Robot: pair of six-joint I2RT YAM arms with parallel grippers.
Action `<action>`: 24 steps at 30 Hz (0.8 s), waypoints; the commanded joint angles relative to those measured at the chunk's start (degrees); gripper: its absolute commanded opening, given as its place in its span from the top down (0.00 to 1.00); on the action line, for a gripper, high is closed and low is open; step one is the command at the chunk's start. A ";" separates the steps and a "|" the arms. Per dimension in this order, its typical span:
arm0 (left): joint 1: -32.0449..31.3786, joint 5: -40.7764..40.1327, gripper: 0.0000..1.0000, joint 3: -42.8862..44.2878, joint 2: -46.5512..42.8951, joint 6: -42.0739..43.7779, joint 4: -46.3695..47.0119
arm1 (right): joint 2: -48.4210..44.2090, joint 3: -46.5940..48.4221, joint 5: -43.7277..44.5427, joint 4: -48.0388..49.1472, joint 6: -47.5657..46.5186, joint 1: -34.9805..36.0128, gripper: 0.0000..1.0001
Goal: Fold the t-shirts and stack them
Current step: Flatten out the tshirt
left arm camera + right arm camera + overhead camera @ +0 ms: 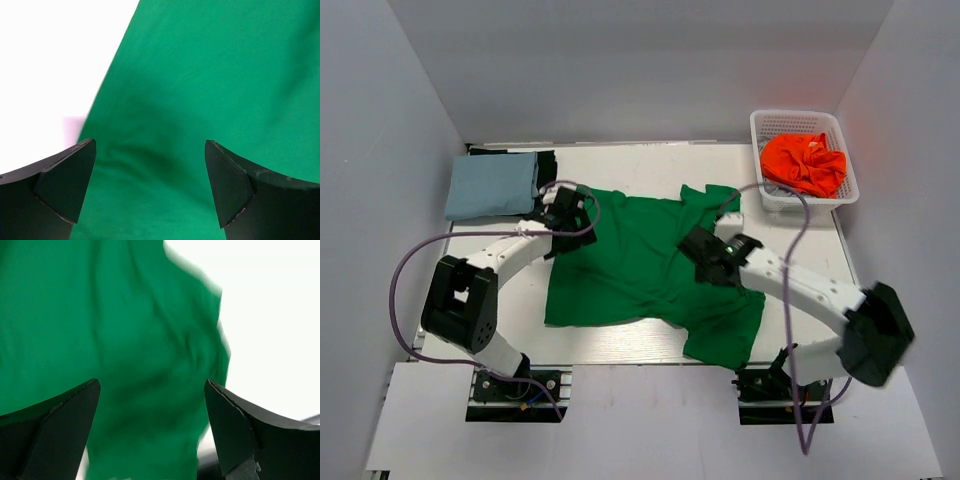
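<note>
From above, the green t-shirt (640,265) lies spread across the middle of the table (620,345). The left gripper (570,208) is over its left edge and the right gripper (700,245) over its right shoulder area; the arms hide the cloth beneath them, and the jaw gaps are hard to read here. Out past the left jaws sits the folded pale blue t-shirt (492,186), a sliver of black t-shirt (548,165) at its edge. Well beyond the right jaws, the orange t-shirt (804,163) is bunched in the white basket (765,120). On the left wrist camera, the left gripper (150,145) has its jaws wide with nothing between them. Green t-shirt (225,75) fills the space ahead and between, and its edge runs diagonally past the left finger, with bare table (50,50) outside. On the right wrist camera, the right gripper (152,385) is wide too and holds nothing. Rumpled green t-shirt (100,315) lies between and ahead, its blurred edge is just inside the right finger, and open table (275,315) lies beyond.
</note>
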 commanded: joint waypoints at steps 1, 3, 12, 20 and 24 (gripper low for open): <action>0.35 -0.21 0.00 8.52 -0.24 2.39 1.57 | 8.21 10.54 21.08 7.29 -6.26 -2.60 0.10; 0.35 1.47 0.00 11.09 1.42 4.32 2.98 | 15.64 13.64 19.93 12.37 -11.77 -5.67 0.10; 0.35 6.13 0.00 28.30 21.63 7.32 4.22 | 33.08 24.90 1.29 28.03 -29.29 -15.96 0.10; 0.35 5.19 0.00 32.72 30.61 7.32 1.76 | 41.18 30.70 0.05 23.56 -24.21 -22.56 0.10; 0.35 2.89 0.00 31.14 31.14 6.09 0.45 | 40.57 28.69 0.93 20.39 -20.69 -26.24 0.11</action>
